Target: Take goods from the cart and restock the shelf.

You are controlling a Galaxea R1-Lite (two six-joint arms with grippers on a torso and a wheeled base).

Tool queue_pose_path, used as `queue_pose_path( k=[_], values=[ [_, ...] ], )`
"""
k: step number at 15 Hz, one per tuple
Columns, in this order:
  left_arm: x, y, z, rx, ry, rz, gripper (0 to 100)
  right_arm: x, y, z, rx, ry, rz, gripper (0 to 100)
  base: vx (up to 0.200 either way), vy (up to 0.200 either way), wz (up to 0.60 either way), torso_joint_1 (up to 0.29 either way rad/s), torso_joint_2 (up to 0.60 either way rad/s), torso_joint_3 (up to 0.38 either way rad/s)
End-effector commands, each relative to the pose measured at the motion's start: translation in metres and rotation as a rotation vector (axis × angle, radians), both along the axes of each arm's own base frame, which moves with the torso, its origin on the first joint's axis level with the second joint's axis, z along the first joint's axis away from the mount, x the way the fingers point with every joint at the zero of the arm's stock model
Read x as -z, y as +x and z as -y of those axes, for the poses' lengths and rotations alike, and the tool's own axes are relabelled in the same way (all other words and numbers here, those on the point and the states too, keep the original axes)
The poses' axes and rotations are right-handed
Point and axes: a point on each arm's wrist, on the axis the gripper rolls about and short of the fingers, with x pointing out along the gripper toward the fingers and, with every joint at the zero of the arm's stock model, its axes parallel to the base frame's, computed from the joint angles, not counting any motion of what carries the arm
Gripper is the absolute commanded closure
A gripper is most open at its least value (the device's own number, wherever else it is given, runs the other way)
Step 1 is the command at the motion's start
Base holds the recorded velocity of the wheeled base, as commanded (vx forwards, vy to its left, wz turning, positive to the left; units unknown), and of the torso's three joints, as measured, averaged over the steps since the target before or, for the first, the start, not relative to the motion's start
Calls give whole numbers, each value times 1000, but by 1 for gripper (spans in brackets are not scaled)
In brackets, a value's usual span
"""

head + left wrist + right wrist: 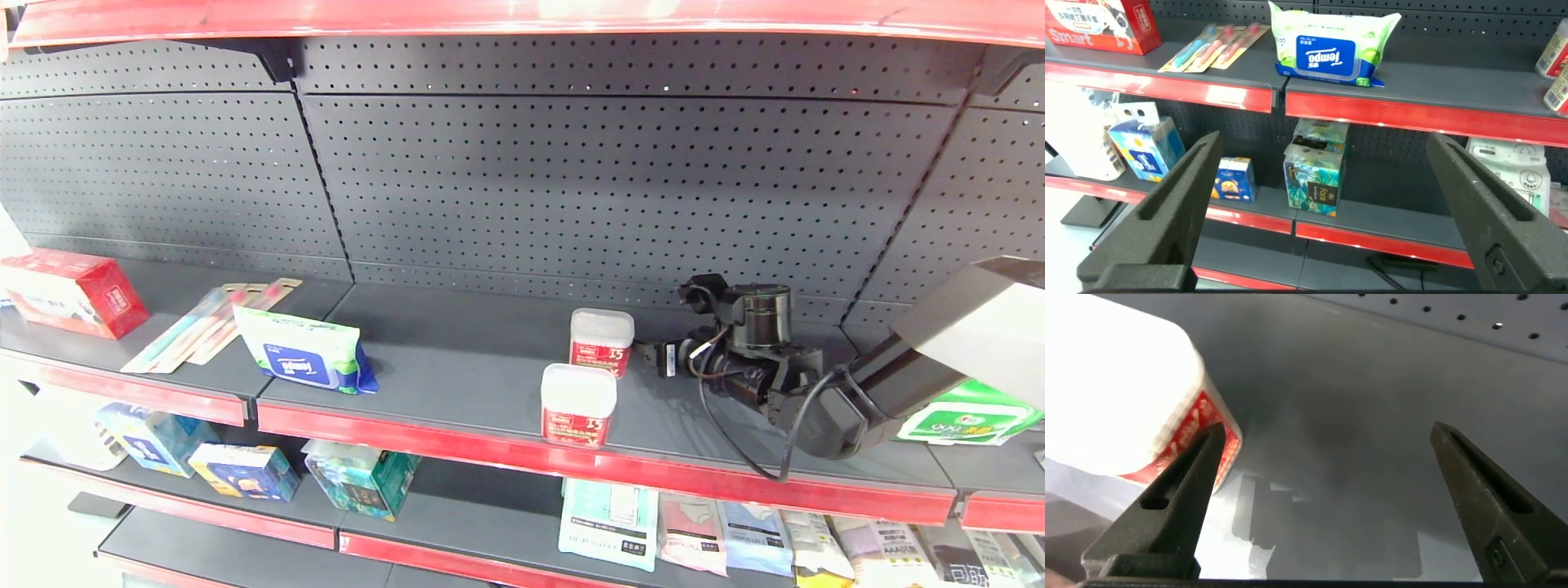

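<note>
Head view: 2 white-lidded tubs seen mid-shelf point(457, 384); front tub point(578, 404) at front edge, rear tub point(601, 341) just behind. R claw point(653, 353) beside rear tub, spread apart, nothing held.
L wrist view: L claw point(1324, 140) wide apart, empty.
R wrist view: rear tub point(1127, 392) seen just outside one finger point(1167, 506).

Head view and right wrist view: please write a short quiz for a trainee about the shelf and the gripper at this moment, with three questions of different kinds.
1. How many white-lidded jars stand on the shelf near the right gripper?
2. True or false: the right gripper is shut on a jar.
3. What lies just left of the wipes pack? A toothbrushes, B a bottle, C a cup.

Key
1. Two; the rear jar is the one closer to the gripper.
2. False: it is open, with nothing between its fingers.
3. A.
</note>
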Motion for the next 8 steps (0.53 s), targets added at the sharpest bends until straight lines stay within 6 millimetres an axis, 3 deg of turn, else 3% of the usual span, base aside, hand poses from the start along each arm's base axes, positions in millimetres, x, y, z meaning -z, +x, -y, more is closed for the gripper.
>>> queue_pose_path(
  k=[1,8],
  values=[
    [0,0,0,-1,0,0,0,-1,2,-2,-4,2,9,0,0,0,0,0,0,0],
    [0,0,0,-1,0,0,0,-4,2,-8,-13,8,19,0,0,0,0,0,0,0]
  ],
)
